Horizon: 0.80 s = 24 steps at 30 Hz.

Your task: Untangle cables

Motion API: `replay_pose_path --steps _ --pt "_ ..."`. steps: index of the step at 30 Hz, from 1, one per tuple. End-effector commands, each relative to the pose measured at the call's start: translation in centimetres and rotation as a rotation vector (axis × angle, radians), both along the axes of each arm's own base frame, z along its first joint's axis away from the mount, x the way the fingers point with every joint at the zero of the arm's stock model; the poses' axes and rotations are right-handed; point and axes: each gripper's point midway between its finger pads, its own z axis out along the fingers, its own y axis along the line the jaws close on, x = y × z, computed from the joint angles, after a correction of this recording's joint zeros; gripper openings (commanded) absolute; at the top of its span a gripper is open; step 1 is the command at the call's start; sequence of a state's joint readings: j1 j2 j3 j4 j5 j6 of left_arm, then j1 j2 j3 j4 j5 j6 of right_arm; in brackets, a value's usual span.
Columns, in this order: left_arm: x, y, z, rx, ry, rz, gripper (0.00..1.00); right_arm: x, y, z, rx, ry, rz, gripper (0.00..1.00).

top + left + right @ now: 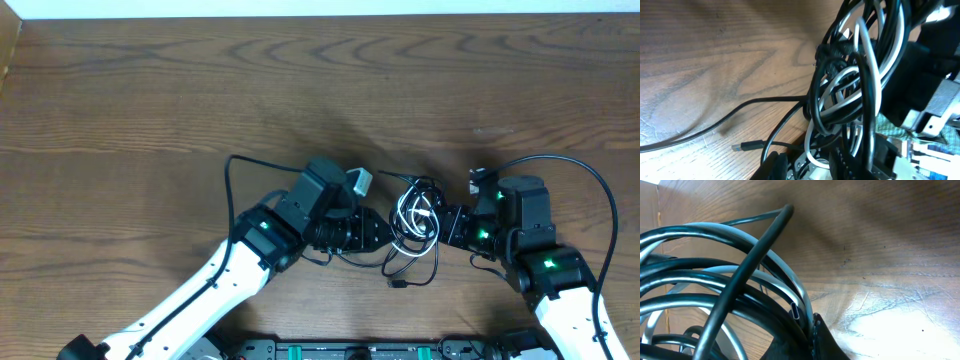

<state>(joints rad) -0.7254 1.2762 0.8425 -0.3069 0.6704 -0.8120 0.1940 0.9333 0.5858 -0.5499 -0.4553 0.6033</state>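
The cables (418, 215) are a tangled bundle of black and white cords between my two grippers, near the table's front middle. One black cord trails toward the front and ends in a USB plug (398, 284) hanging above the wood, which the left wrist view also shows (742, 146). My left gripper (388, 232) is part open around the bundle's left side. In its wrist view the fingers (807, 167) have black and white loops (850, 85) between them. My right gripper (447, 225) grips the right side. In its wrist view both fingers show (812, 337), closed together, pressed against the cords (715, 280) and a small plug end (796, 311).
The wooden table (150, 100) stretches far to the back and both sides. Thick black arm cables arc beside each arm, one at the left (232, 175) and one at the right (590, 180). The table's back edge (320, 20) is at the top.
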Motion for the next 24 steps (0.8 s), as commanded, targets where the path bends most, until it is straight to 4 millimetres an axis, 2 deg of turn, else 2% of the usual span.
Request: replay_pose_path --steps 1,6,11,12,14,17,19,22,24 --pt "-0.1 -0.2 -0.8 0.04 -0.021 0.012 0.33 0.1 0.2 0.4 0.018 -0.004 -0.001 0.01" --pt "0.5 -0.1 -1.8 0.099 -0.055 0.056 0.32 0.1 0.2 0.4 0.018 -0.004 -0.001 0.01" --pt "1.7 -0.1 -3.8 0.17 -0.046 0.137 0.33 0.0 0.2 0.4 0.023 -0.001 0.004 0.01" --pt "1.9 -0.2 -4.0 0.169 -0.043 0.141 0.28 -0.1 0.3 0.4 0.023 0.001 0.004 0.01" --pt "2.2 -0.6 -4.3 0.166 -0.041 0.145 0.08 -0.1 0.2 0.4 0.023 0.003 0.004 0.01" --pt "2.7 -0.3 -5.0 0.194 -0.056 0.162 0.08 -0.2 0.2 0.3 0.021 0.008 0.004 0.01" --pt "3.7 1.3 -5.8 0.273 -0.106 0.198 0.08 -0.3 0.2 0.2 0.02 0.013 0.003 0.01" --pt "5.1 6.0 -7.0 0.451 -0.127 0.331 0.08 -0.5 0.2 0.0 0.017 0.024 0.003 0.01" --pt "5.4 8.7 -7.1 0.514 -0.094 0.418 0.08 -0.4 0.0 0.0 0.011 0.025 -0.001 0.01"
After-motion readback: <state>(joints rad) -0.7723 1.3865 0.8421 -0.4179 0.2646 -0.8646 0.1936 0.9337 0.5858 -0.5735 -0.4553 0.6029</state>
